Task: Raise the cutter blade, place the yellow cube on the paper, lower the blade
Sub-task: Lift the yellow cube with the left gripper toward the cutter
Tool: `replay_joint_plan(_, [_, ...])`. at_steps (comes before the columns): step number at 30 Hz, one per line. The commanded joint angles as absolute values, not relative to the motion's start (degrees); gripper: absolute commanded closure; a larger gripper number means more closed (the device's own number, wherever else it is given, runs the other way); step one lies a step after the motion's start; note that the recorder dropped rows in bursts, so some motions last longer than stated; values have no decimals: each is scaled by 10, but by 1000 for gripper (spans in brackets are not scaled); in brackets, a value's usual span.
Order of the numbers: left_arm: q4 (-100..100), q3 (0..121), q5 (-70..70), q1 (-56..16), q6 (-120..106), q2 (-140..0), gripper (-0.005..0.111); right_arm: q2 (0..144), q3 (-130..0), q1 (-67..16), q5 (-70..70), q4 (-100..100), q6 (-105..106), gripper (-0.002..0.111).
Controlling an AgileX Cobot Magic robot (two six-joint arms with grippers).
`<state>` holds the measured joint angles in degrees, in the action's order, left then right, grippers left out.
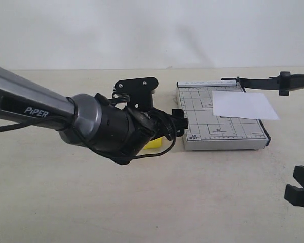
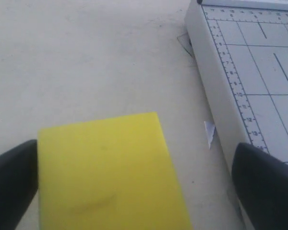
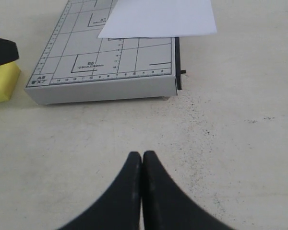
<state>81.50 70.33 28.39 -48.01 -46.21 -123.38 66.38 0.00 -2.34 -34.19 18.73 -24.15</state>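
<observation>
The yellow cube rests on the table just beside the grey gridded trimmer. My left gripper is open and straddles the cube: one finger is close against one side, the other stands well apart near the trimmer's wall. In the exterior view the arm hides most of the cube. The paper lies on the trimmer, overhanging its right edge. The cutter blade is raised, its handle out to the right. My right gripper is shut and empty, over bare table in front of the trimmer.
A tiny white paper scrap lies on the table between the cube and the trimmer. The right gripper sits at the exterior view's lower right edge. A pale wall runs behind the table.
</observation>
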Motion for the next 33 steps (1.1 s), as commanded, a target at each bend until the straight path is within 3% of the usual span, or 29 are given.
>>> replay_joint_plan(1, [809, 716, 278, -475, -483, -1245, -3, 664, -2, -23, -366, 211, -242, 109])
replay_joint_plan(7, [772, 717, 314, -474, -499, -1262, -3, 664, -2, -23, -397, 265, -258, 109])
replay_joint_plan(10, [770, 717, 313, -474, -523, -1271, 5, 664, -2, -23, -408, 275, -258, 109])
replay_joint_plan(17, [757, 717, 318, -472, -525, -1272, 64, 664, -2, -23, -408, 275, -263, 109])
replay_joint_plan(25, [774, 717, 330, -472, -562, -1250, 102, 664, -2, -23, -408, 276, -269, 109])
replay_joint_plan(33, [836, 717, 287, -471, -772, -1175, 102, 664, -2, -23, -408, 276, -271, 109])
